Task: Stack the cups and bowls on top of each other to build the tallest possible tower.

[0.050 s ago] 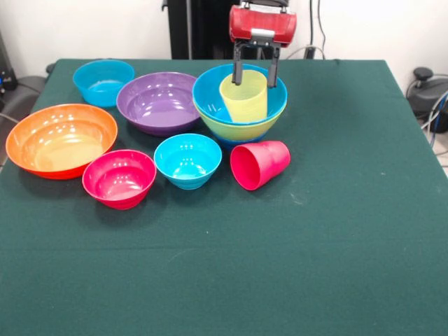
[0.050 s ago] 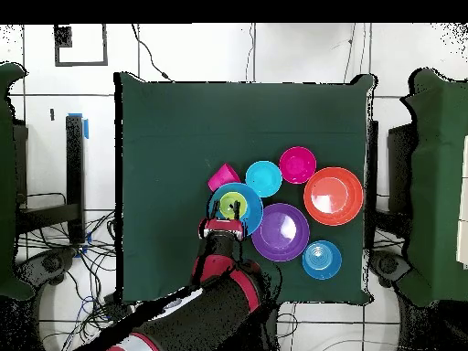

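Front view: we find the gripper spread wide astride the yellow cup, which sits in the tower. Placement looks complete, we judge; next comes a lift clear, then the red cup, on its side nearby.

The lime green bowl shows a broad band beneath the bright blue bowl.

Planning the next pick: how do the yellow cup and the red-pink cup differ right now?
The yellow cup stands upright, mouth up, inside the stacked bowls; the red-pink cup lies on its side on the table, mouth toward the camera. The gripper straddles the yellow cup's rim; nothing touches the red-pink one. The yellow looks translucent, the red-pink opaque. Both are tapered tumblers.
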Robot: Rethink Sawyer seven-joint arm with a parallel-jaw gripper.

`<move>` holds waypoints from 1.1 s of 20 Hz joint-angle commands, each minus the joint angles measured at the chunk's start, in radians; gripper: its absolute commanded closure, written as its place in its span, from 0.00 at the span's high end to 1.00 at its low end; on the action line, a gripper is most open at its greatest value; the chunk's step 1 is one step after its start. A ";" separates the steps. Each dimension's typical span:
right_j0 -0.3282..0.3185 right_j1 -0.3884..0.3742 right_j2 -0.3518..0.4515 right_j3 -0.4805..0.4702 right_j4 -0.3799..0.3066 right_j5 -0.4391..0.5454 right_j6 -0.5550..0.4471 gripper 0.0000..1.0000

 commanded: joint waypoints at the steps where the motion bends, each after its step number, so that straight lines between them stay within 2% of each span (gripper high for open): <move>1: -0.009 -0.010 0.090 0.011 -0.007 0.036 0.017 1.00; 2: -0.008 -0.009 0.091 0.012 -0.005 0.038 0.017 1.00; 3: -0.009 -0.008 0.092 0.014 -0.002 0.039 0.019 0.00; 6: -0.003 -0.004 0.088 0.016 0.010 0.033 0.015 0.00; 11: -0.003 -0.028 0.093 0.010 -0.012 0.063 0.022 0.00; 22: 0.008 -0.006 0.087 0.007 0.008 0.061 -0.002 0.00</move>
